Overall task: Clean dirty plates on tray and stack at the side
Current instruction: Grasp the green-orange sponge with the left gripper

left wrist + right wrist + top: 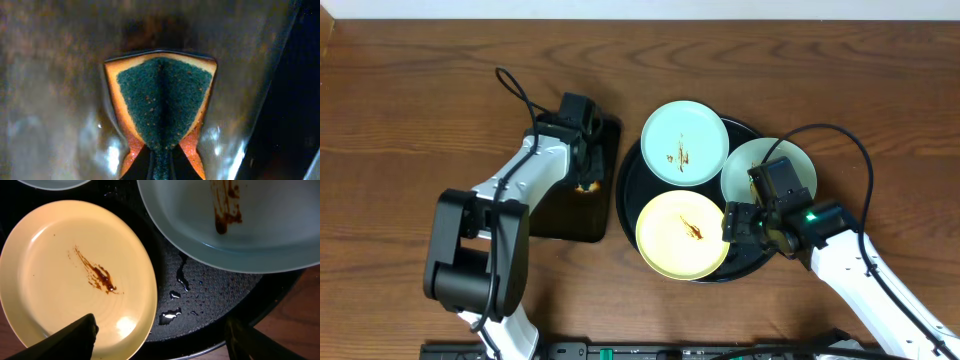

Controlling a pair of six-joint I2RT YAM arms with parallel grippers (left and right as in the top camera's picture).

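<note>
Three plates are seen lying on the round tray [629, 188], none of them stacked. The yellow plate [683, 234] is set at the front of it and is marked by a thin brown smear near its middle. The upper mint plate [685, 143] is placed at the back, likewise streaked with brown. The right mint plate [250, 235] is found at the tray's right side, its rim raised over the tray floor and a brown smear shown on it. Drops of water [181, 277] are scattered on the bare black surface between the yellow plate and the right mint plate.

The right gripper [161, 327] is held above that gap, its fingers spread wide with nothing between them; part of the right mint plate is hidden by it from above.

To the left of the round tray, a rectangular tray [570, 215] is laid on the brown tabletop [420, 100]. The left gripper [588, 170] is lowered over it and is pressed together on a sponge [162, 100], which is folded into a crease, green side up, orange at its edges.
</note>
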